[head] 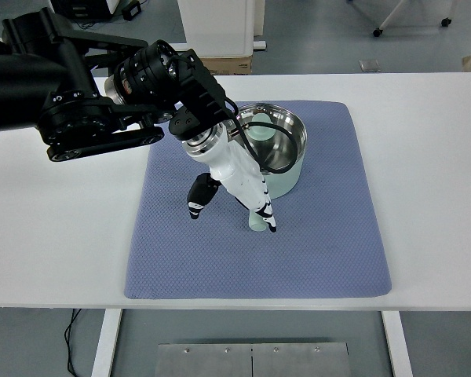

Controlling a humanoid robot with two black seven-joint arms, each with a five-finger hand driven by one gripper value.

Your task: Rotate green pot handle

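Observation:
A pale green pot (pixel 287 179) with a shiny steel inside stands on a blue mat (pixel 330 243). Its green handle (pixel 256 225) points toward the table's near edge. My left hand (pixel 234 207), white with black fingertips, reaches down in front of the pot. Its straight fingers (pixel 261 210) lie across the handle near its tip, and the thumb (pixel 197 199) hangs apart to the left. The hand is open and grips nothing. A black cable loops from the wrist over the pot's rim. The right arm is out of view.
The mat lies in the middle of the white table (pixel 432 196). My black left arm (pixel 78 110) spans the table's far left. White furniture and a cardboard box (pixel 224 64) stand beyond the far edge.

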